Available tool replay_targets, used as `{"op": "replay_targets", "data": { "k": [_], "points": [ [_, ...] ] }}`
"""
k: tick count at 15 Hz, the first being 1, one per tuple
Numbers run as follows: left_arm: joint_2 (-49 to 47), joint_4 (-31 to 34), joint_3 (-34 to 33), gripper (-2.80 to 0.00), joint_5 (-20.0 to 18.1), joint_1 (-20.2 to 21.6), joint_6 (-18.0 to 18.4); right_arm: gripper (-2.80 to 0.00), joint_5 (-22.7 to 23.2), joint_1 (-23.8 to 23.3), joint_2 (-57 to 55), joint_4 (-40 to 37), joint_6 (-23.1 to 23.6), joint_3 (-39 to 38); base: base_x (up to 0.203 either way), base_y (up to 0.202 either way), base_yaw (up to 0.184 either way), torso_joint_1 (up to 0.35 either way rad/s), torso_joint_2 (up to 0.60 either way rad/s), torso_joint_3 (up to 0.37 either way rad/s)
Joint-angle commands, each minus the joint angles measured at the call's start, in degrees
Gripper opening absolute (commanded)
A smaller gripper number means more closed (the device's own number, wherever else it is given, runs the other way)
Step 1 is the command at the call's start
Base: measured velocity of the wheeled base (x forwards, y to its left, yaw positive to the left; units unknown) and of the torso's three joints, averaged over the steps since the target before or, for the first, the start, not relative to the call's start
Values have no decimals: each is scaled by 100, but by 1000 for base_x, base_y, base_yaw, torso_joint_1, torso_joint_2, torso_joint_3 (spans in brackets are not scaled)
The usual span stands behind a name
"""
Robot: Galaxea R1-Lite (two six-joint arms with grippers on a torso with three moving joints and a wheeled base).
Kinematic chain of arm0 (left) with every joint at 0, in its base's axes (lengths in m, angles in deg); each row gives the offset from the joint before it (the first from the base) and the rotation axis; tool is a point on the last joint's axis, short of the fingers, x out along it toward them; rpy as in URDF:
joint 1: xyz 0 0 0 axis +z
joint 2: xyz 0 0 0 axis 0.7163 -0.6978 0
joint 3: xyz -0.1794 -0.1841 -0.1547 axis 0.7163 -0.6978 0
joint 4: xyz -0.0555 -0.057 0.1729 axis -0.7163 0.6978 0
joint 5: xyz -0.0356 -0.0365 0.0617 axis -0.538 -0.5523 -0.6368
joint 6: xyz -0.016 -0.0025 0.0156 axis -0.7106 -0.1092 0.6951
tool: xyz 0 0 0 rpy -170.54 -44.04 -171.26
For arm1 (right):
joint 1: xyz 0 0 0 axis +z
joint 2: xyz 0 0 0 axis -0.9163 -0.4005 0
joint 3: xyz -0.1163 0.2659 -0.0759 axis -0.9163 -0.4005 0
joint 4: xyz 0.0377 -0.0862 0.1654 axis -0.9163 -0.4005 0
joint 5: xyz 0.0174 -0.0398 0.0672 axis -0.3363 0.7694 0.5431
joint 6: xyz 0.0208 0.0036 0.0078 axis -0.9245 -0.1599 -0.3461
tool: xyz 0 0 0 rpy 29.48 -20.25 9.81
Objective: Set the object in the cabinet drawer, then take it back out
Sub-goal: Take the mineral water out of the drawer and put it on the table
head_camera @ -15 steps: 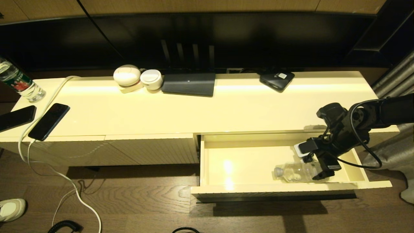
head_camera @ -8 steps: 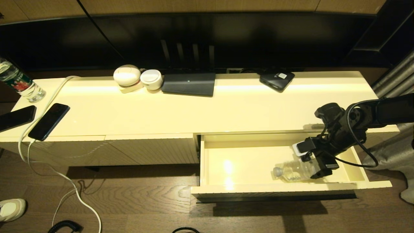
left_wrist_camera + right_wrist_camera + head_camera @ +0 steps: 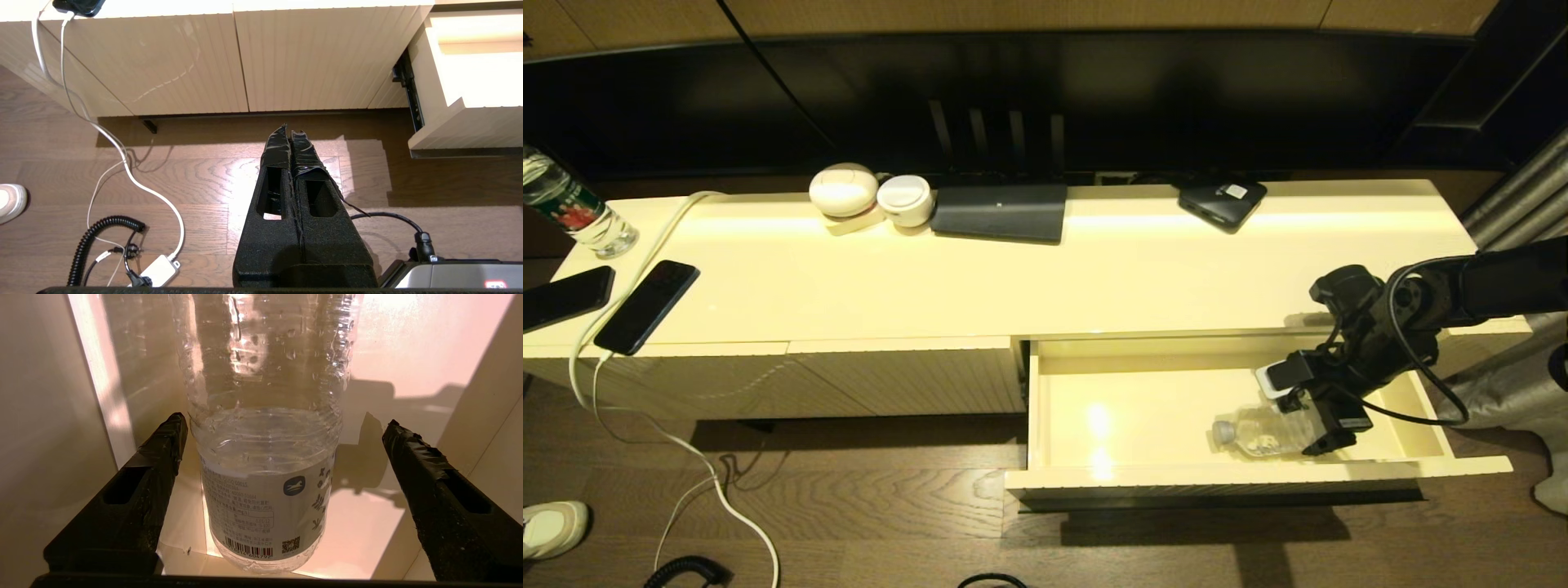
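Observation:
The cabinet drawer [image 3: 1258, 475] stands pulled out at the right, its glossy cream inside lit. The object, a small clear bottle [image 3: 1258, 433], lies on its side in the drawer with its white cap [image 3: 1221, 431] pointing left. In the right wrist view the bottle [image 3: 265, 375] shows a pale printed label near its base. My right gripper [image 3: 1305, 422] is down in the drawer and open, straddling the bottle's base end. One finger [image 3: 163, 449] is close beside the bottle, the other [image 3: 412, 453] well apart. My left gripper [image 3: 288, 131] is shut on nothing, parked over the wooden floor.
On the cabinet top [image 3: 1094, 269] lie two phones [image 3: 645, 306], a white cable [image 3: 654, 245], a green-and-red labelled bottle [image 3: 572, 208], two white round items [image 3: 843, 189], a dark flat device [image 3: 1001, 211] and a black box [image 3: 1222, 202]. The drawer's walls [image 3: 41, 416] hem in the right gripper.
My right gripper has come down a little at the bottle, staying open. The bottle has hardly moved. The left arm is still.

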Motion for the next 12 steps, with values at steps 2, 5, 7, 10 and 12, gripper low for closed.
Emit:
{"op": "replay_targets", "data": {
  "k": [2, 5, 7, 10, 12],
  "points": [
    [0, -2, -9, -280, -5, 0, 0, 0, 9, 29, -101, -12, 44, 13, 0, 0, 0, 0, 0, 0],
    [0, -2, -9, -280, -1, 0, 0, 0, 9, 70, -152, -12, -72, 21, 0, 0, 0, 0, 0, 0],
    [0, -2, -9, -280, 1, 0, 0, 0, 28, 73, -160, -12, -83, 48, 0, 0, 0, 0, 0, 0],
    [0, -2, -13, -280, -4, 0, 0, -280, 18, 82, -152, -12, -74, 57, 0, 0, 0, 0, 0, 0],
    [0, -2, -18, -280, -5, 0, 0, -280, 27, 82, -152, -18, -74, 48, 0, 0, 0, 0, 0, 0]
  ]
}}
